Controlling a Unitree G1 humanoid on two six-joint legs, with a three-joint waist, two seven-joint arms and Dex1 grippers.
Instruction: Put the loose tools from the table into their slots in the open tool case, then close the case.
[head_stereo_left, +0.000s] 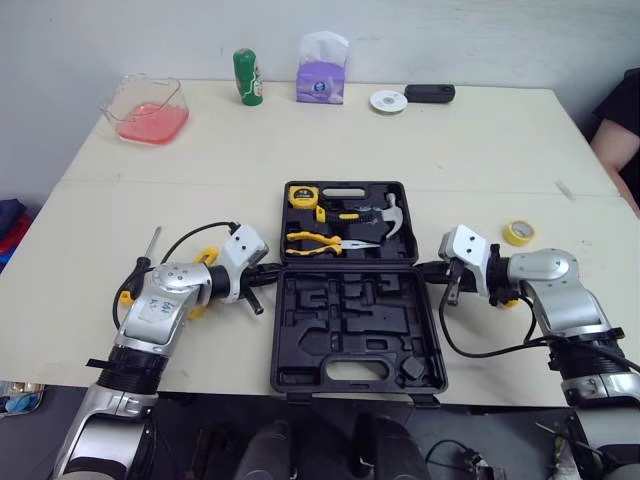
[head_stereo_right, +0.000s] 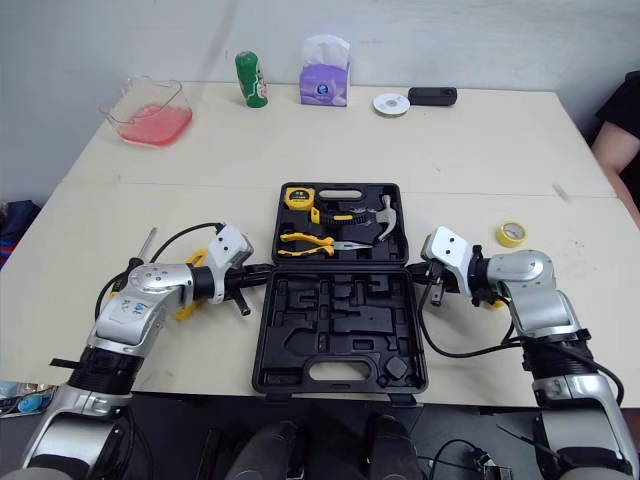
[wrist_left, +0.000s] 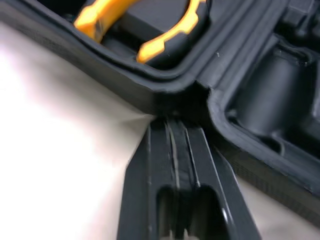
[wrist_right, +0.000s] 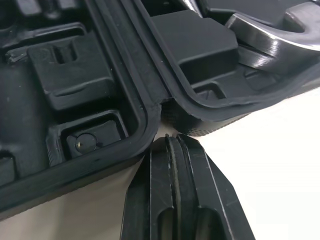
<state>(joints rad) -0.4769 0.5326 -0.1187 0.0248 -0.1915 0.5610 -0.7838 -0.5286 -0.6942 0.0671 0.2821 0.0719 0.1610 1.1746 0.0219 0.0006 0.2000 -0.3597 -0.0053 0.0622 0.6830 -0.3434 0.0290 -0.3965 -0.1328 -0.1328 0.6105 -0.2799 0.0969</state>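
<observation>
Tool case (head_stereo_left: 345, 325) is seen lying open on the table (head_stereo_left: 470, 150) in the head view. In the left wrist view the left gripper (wrist_left: 172, 124) is shown clenched empty at its hinge; in the right wrist view the right gripper (wrist_right: 170, 141) likewise

Black tool case (head_stereo_left: 358, 330); yellow tape measure (head_stereo_left: 302, 196); pliers (head_stereo_left: 328, 242) handled yellow and black. Cream table (head_stereo_left: 450, 140); along its far edge green bottle (head_stereo_left: 247, 77), purple tissue pack (head_stereo_left: 321, 80), clear tub (head_stereo_left: 147, 108), pink inside
</observation>
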